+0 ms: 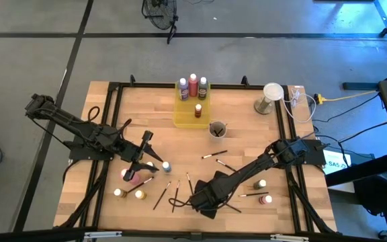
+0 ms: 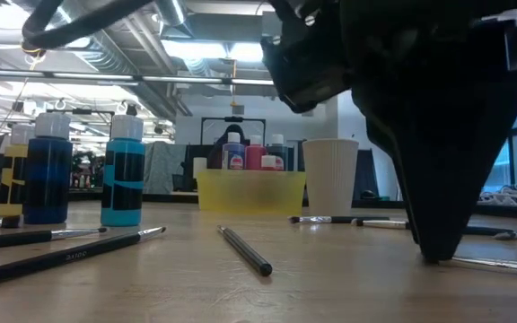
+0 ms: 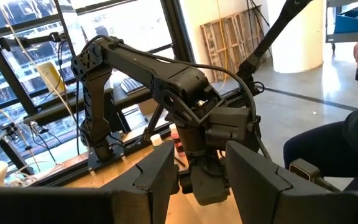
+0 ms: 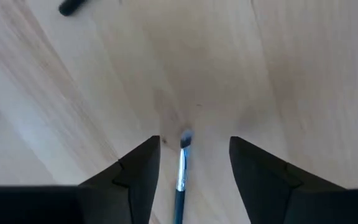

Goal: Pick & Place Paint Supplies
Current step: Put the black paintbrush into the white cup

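The right gripper [image 1: 197,200] is down low at the near edge of the pale wooden worktop [image 1: 240,128], arm stretched out flat from the right edge and angled toward the near-left. Its two dark fingers [image 4: 135,171] are spread apart, straddling a thin blue-handled brush with a pale tip [image 4: 181,168] that lies on the wood between them. They're not closed on it; there's a gap on both sides. In the low view that gripper fills the right side, its tip right down at the wood.

The left gripper [image 1: 142,158] reaches in from the left edge, arm bent at the elbow, hovering over the near-left part of the worktop. Its fingers [image 3: 157,177] look parted with nothing between them.

Paint supplies are all over. A pink bottle [image 1: 130,176], a light blue bottle [image 1: 166,166] and two more white-capped ones [image 1: 118,193] sit near the left gripper. Two more bottles [image 1: 261,184] stand near the right edge. Loose dark brushes [image 1: 160,195] lie along the near edge and middle.

The translucent yellow rectangular tray [image 1: 183,115] by the far edge holds four bottles [image 1: 193,84], and a small grey round cup [image 1: 217,128] sits just beside it with brushes inside. A white-topped container stands at the far-right corner.
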